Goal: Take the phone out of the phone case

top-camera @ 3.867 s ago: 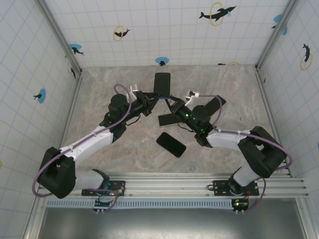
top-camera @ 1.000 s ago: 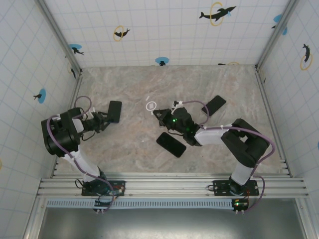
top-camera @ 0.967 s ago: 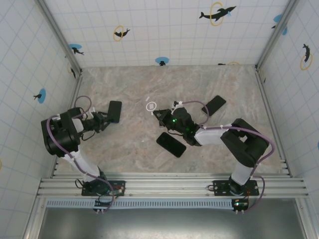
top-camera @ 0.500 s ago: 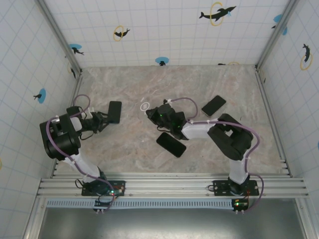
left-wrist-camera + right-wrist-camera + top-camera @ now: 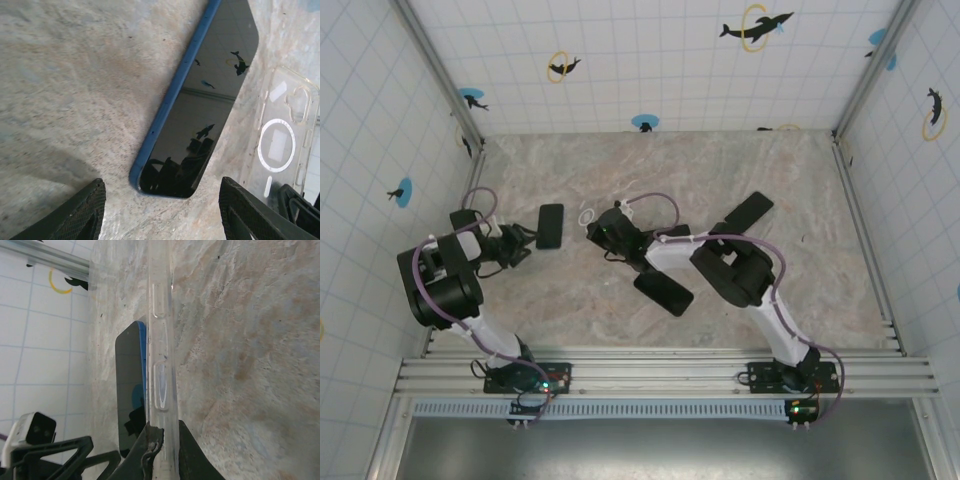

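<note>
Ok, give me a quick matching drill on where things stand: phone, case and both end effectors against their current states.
Things:
1. blue phone
2. clear case
3. left end effector
4. right end effector

States:
A. shut on something
B. lying flat on the table, screen up
C. open, holding nothing
D. pinched along one edge

Pairs: 1-B; 2-D; 3-C; 4-A

Top view high above the near edge, looking down over the whole surface (image 5: 740,170), left wrist low and close, facing the phone (image 5: 200,115), right wrist closer, sighting along the case (image 5: 161,365) edge, phone and case shared by all
</note>
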`<action>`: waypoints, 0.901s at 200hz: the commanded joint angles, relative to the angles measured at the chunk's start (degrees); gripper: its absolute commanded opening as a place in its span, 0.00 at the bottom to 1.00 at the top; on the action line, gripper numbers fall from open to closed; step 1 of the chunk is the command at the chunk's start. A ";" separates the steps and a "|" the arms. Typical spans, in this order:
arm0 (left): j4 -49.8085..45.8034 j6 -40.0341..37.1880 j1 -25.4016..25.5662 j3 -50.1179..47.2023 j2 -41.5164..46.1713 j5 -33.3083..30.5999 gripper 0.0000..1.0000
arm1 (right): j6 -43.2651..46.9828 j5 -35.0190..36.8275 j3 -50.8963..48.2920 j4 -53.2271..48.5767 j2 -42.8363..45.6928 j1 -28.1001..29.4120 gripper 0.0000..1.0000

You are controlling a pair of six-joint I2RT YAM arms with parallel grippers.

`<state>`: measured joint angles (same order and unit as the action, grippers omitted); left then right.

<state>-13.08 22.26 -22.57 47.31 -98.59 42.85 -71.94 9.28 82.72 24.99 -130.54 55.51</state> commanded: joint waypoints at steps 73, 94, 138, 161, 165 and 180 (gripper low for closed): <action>-6.61 3.29 0.29 -0.67 11.90 -1.77 0.64 | 1.27 -1.59 9.57 -5.19 -7.47 1.45 0.17; -6.64 3.75 0.74 -1.08 12.74 -1.21 0.64 | 2.62 -2.31 9.44 -5.30 -6.95 1.44 0.20; -6.68 4.83 3.55 0.28 13.57 -1.10 0.64 | 9.55 -3.06 10.27 -9.14 -4.03 1.19 0.29; -6.47 5.66 4.76 0.93 14.19 -0.80 0.64 | 13.62 -3.36 9.75 -11.65 -1.52 1.01 0.39; -6.43 5.82 4.97 1.10 14.29 -0.80 0.64 | 14.24 -3.42 9.43 -11.95 -1.09 1.01 0.41; -6.35 6.43 5.94 1.64 14.91 -1.00 0.64 | 16.28 -3.28 8.12 -13.87 1.54 0.84 0.46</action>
<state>-18.57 27.05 -17.82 47.27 -86.04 40.99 -61.08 5.50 90.80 15.73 -135.37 56.62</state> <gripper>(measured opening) 0.639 0.433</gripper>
